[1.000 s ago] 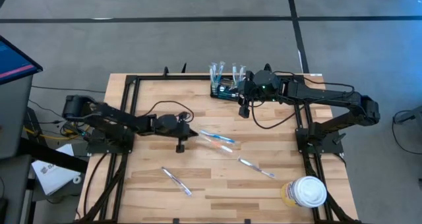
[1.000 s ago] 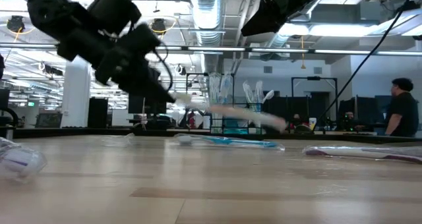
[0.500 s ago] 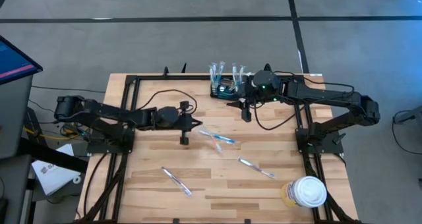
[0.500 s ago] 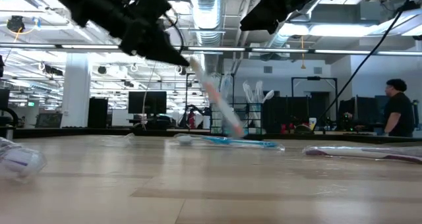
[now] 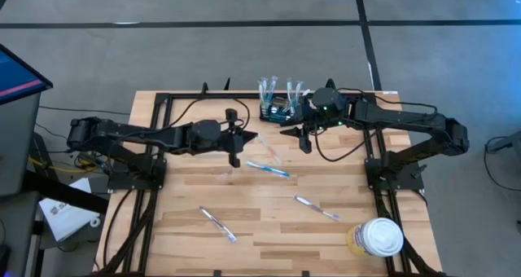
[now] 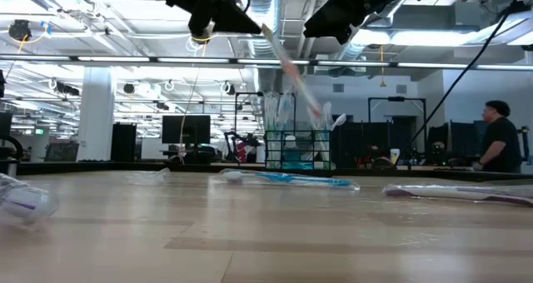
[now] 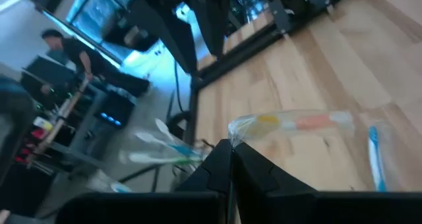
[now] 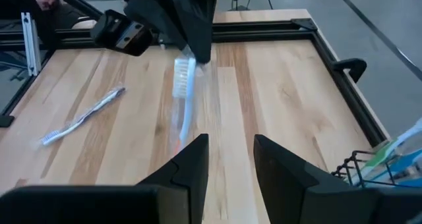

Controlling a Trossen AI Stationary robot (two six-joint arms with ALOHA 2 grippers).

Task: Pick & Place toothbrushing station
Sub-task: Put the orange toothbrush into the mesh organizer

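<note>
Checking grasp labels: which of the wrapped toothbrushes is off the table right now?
The wrapped toothbrush pinched in the left gripper, hanging in the air. The other three lie flat on the table.

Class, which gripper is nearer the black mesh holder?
Right. The right gripper hangs beside the mesh holder; the left gripper holds a wrapped toothbrush farther off.

The right gripper (image 5: 286, 131) hangs just beside the mesh toothbrushing station (image 5: 277, 110), crowding its near side. Bare wood lies between the scattered wrapped toothbrushes (image 5: 268, 169) and the white-lidded tub (image 5: 379, 236).
</note>
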